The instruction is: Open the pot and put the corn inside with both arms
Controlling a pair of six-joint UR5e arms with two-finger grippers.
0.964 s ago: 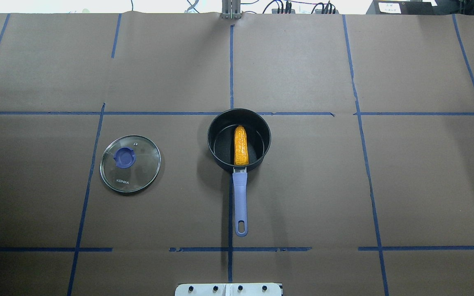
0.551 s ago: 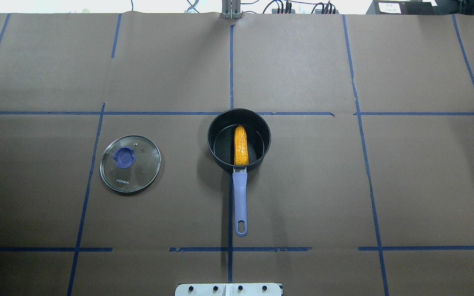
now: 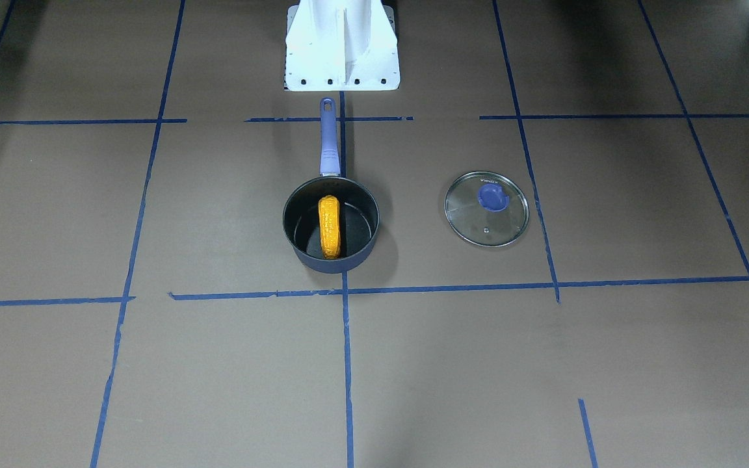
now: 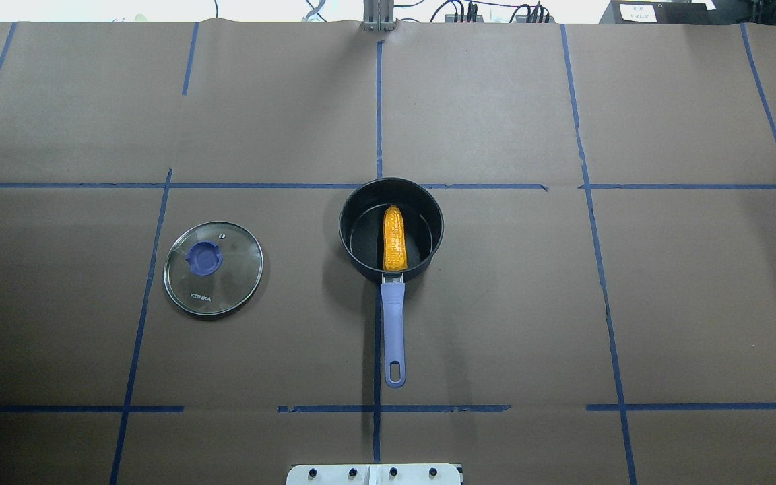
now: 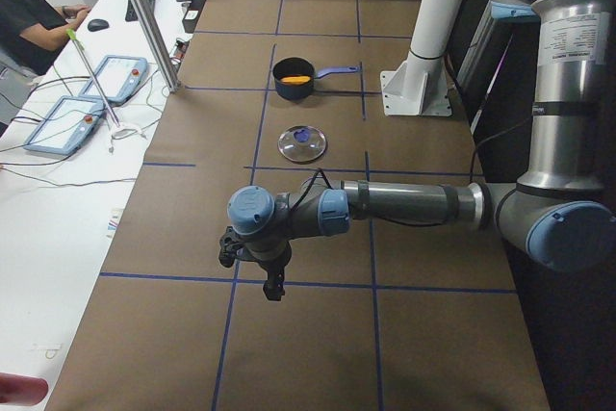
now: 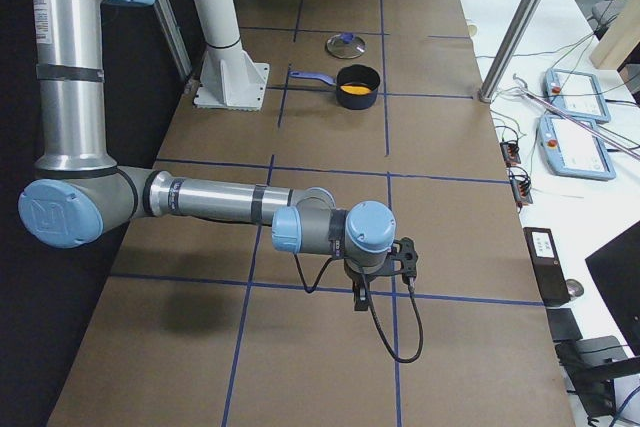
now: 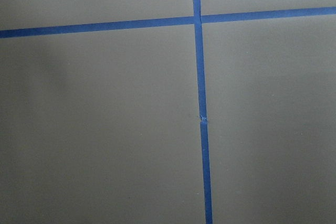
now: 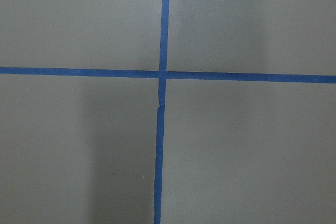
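The dark navy pot (image 4: pixel 361 259) stands open at the table's middle, its lavender handle (image 4: pixel 393 323) pointing toward the robot base. The orange-yellow corn (image 4: pixel 393 238) lies inside the pot, one end leaning against the rim on the handle side. It also shows in the front-facing view (image 3: pixel 329 226). The left gripper (image 5: pixel 274 288) hangs over bare table far to the left, and the right gripper (image 6: pixel 360 295) hangs far to the right. Both show only in the side views, so I cannot tell whether they are open or shut. Both wrist views show only table paper and tape.
The round glass lid (image 4: pixel 226 276) with a purple knob lies flat on the table left of the pot, apart from it. The white robot base (image 3: pixel 342 45) stands behind the handle. Blue tape lines cross the brown paper. Operator desks with tablets (image 5: pixel 106 84) lie beyond the table's far edge.
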